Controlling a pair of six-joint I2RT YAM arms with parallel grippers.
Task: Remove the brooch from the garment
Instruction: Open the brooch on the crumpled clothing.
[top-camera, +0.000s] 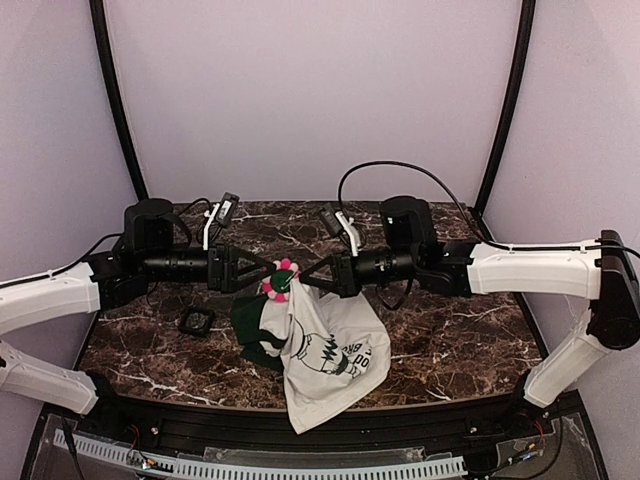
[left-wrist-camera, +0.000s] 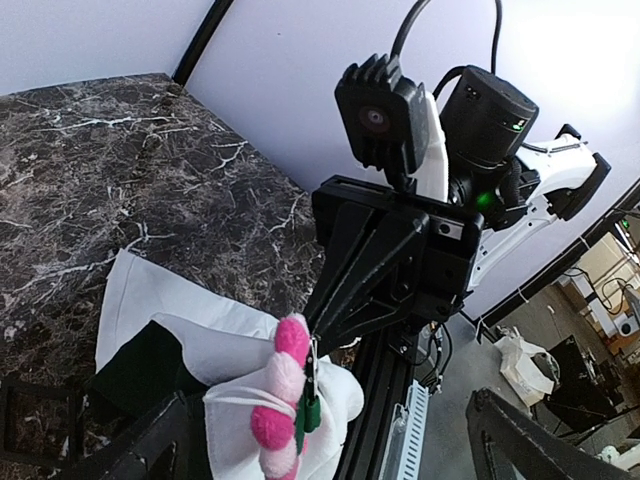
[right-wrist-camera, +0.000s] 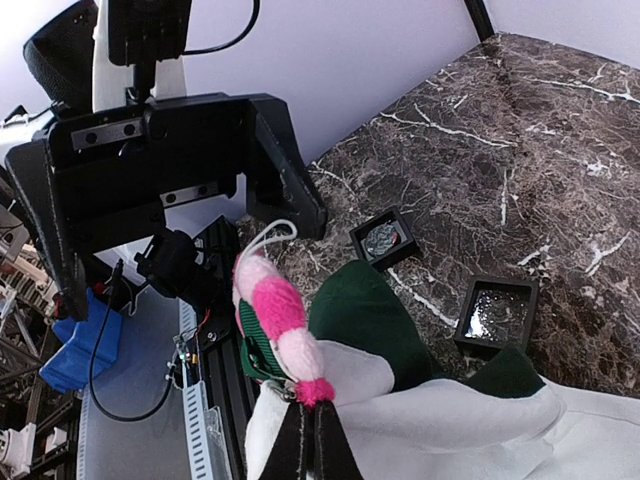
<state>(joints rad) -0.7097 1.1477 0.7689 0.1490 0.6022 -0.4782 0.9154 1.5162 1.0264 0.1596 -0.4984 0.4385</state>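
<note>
The brooch (top-camera: 283, 277), a fuzzy flower with pink and white petals, hangs in the air between my two grippers. The garment (top-camera: 325, 350), white with a black print and dark green parts, is still pinned to it and droops to the table's front edge. My right gripper (top-camera: 301, 283) is shut on the brooch's lower edge by the metal pin (right-wrist-camera: 292, 378); its closed tips (right-wrist-camera: 315, 412) sit just under a pink petal (right-wrist-camera: 280, 305). My left gripper (top-camera: 267, 277) stands open around the brooch (left-wrist-camera: 283, 395), its fingers (left-wrist-camera: 150, 445) wide apart and touching nothing.
A small black square frame (top-camera: 195, 320) lies on the marble table (top-camera: 450, 330) left of the garment. The right wrist view shows two such frames (right-wrist-camera: 385, 238) (right-wrist-camera: 497, 312) beyond the green sleeve. A black rail (top-camera: 300, 440) runs along the front edge.
</note>
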